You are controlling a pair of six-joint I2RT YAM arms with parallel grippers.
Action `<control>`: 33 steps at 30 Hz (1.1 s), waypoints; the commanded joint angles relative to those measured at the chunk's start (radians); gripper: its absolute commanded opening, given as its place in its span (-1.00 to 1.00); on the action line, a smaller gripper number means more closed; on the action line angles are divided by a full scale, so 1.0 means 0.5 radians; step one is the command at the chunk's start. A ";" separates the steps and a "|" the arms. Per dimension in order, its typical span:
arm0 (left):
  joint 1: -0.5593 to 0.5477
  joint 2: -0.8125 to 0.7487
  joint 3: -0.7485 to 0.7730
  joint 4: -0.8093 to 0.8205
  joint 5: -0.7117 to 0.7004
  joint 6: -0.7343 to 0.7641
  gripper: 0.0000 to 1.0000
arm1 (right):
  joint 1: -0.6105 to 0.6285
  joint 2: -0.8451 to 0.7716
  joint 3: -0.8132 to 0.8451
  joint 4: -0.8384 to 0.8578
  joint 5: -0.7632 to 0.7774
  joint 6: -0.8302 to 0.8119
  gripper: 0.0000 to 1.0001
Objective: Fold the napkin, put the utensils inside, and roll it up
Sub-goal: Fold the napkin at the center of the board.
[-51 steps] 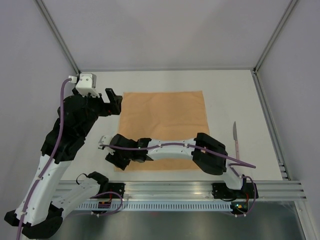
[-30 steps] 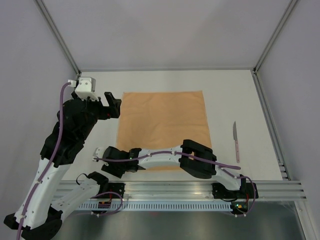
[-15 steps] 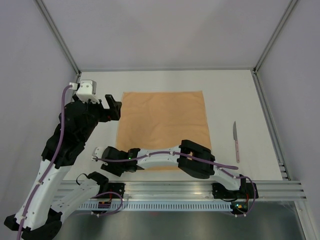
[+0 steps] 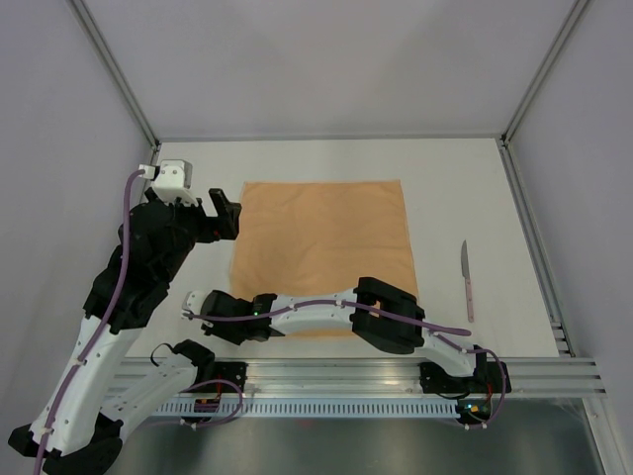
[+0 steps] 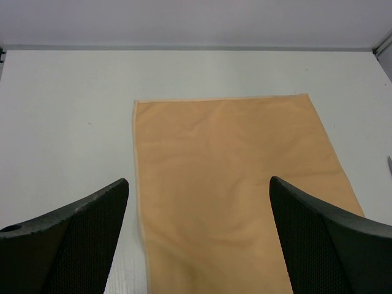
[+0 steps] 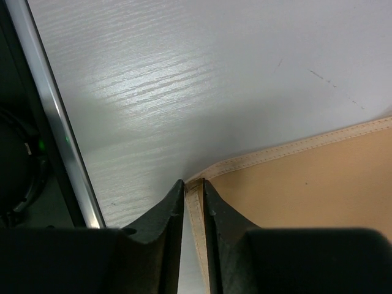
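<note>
The peach-orange napkin (image 4: 321,252) lies flat and square in the middle of the table. My right gripper (image 4: 237,333) reaches across to its near left corner and is shut on the hem there; the right wrist view shows the corner (image 6: 195,196) pinched between the two black fingers. My left gripper (image 4: 227,213) hangs open above the napkin's far left edge; the left wrist view shows the cloth (image 5: 239,184) between its wide-apart fingers, not touched. The utensil (image 4: 467,281), a slender pale pinkish knife, lies on the table right of the napkin.
A metal rail (image 4: 396,371) runs along the near table edge, also seen in the right wrist view (image 6: 55,116). A raised frame (image 4: 529,228) borders the right side. White walls enclose the back and sides.
My right gripper came down at the napkin's near left corner and closed on its hem. The left gripper drifted slightly. The napkin and knife stayed put.
</note>
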 commanded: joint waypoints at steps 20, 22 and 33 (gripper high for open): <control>0.008 0.009 -0.010 0.067 0.003 -0.098 0.99 | -0.152 -0.377 -0.021 -0.117 -0.012 -0.017 -0.91; 0.012 0.009 -0.022 0.082 0.006 -0.104 0.99 | -0.201 -0.414 -0.067 -0.117 -0.009 -0.027 -0.93; 0.012 0.036 -0.117 0.230 0.095 -0.187 0.99 | -0.612 -0.680 -0.404 -0.108 -0.052 -0.070 -0.99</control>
